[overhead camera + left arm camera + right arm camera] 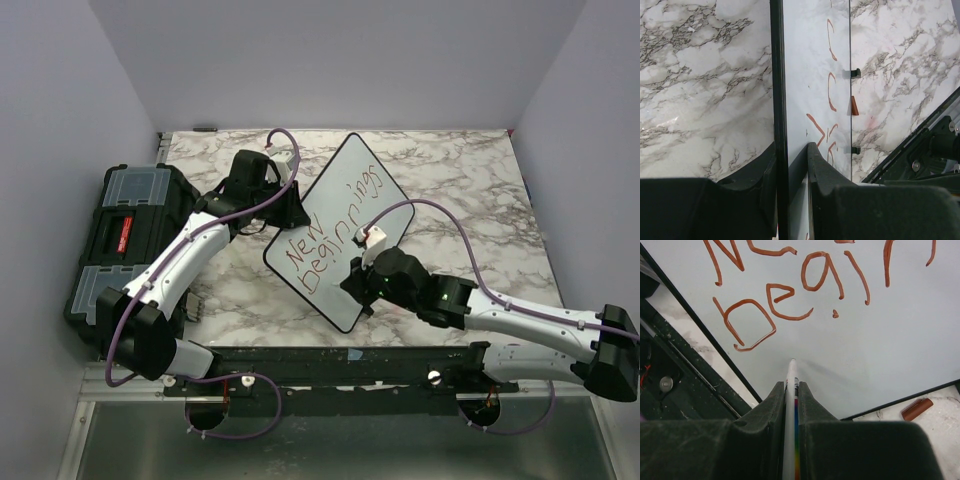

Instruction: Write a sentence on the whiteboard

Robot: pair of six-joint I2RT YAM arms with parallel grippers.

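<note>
Black fingers of the left gripper (791, 156) fill the foot of the left wrist view, pinching the thin black frame of the whiteboard (325, 297) between them. On the right wrist, the right gripper (791, 387) has its jaws pressed onto a white marker (790, 372) with a rainbow stripe. The marker's tip points at bare board just below the lettering; whether it touches the surface cannot be told.

A marble-patterned table (470, 190) carries everything. At its left edge sits a black toolbox (125, 225) with clear-lidded compartments and a red label. The whiteboard lies near the middle of the table, turned cornerwise like a diamond, with the left gripper on its upper-left edge and the right gripper over its lower corner. Across it runs the sentence (340, 228) in red marker, two lines reading "New" and "Beginnings". A small reddish-brown cap (916, 409) lies on the marble just beside the board's frame.
</note>
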